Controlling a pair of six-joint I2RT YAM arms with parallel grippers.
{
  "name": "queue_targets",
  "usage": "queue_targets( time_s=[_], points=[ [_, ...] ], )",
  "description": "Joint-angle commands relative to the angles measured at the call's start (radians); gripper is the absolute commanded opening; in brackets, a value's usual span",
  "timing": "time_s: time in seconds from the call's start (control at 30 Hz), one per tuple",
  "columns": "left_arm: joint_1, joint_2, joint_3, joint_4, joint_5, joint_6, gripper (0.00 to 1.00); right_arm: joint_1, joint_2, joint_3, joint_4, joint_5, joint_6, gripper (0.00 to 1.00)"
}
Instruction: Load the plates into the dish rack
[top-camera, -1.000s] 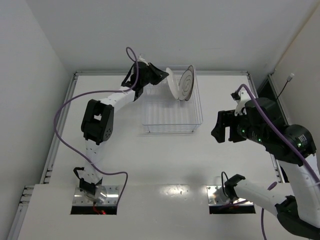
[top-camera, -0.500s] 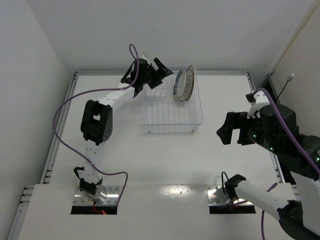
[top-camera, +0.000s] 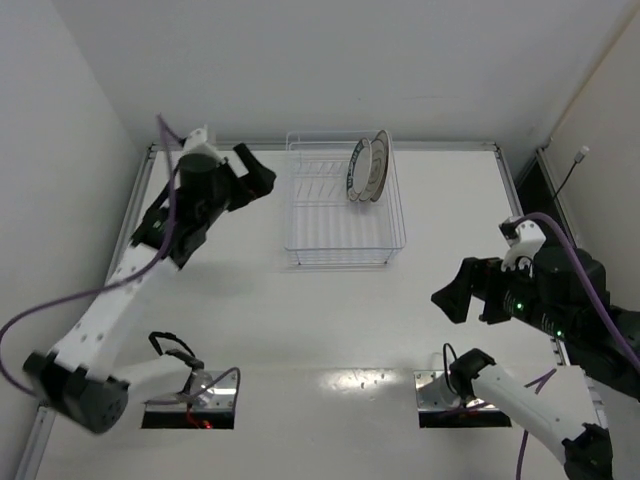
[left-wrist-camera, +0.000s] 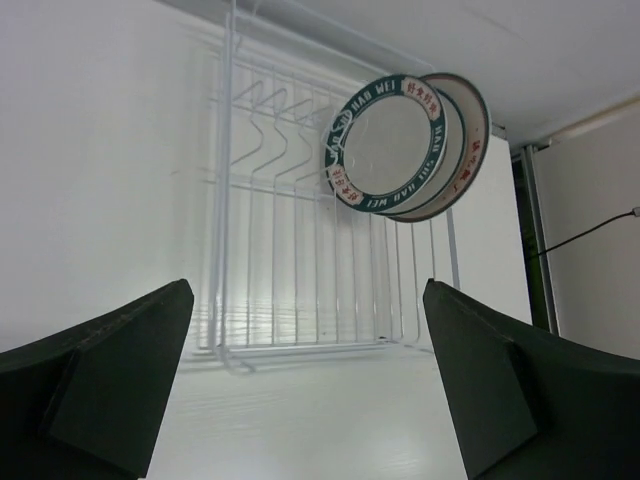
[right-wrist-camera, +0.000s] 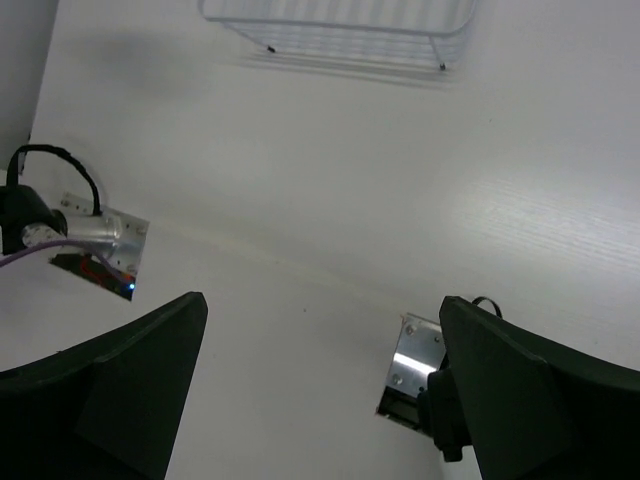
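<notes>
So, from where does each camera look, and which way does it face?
Top external: fixed high behind the arms, facing down on the table; shows left gripper, right gripper, dish rack.
Left wrist: on the left arm, facing dish rack and plates between its open fingers.
Right wrist: on the right arm, facing down at table and arm bases; open fingers show.
Shared: dish rack in all three; plates in top external and left wrist.

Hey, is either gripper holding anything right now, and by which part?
Nothing is held. The left gripper and right gripper are both open and empty; the plates stand in the dish rack.
</notes>
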Motion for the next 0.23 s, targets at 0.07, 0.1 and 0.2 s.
queue_targets(
  time_s=[0.07,0.1,0.2],
  points=[
    [-0.018,-0.393,-0.144,-0.241,-0.12,0.151,1.0,0.01,-0.139,-0.168,-0.009,-0.051,0.114,1.0],
    [-0.018,-0.439,-0.144,-0.272,-0.12,0.17,1.0,0.01,-0.152,-0.191,0.003,-0.074,0.114,1.0],
    [-0.018,-0.59,-0.164,-0.383,-0.149,0.255,1.0,0.01,-0.143,-0.231,0.005,-0.079,0.125,1.0]
  ],
)
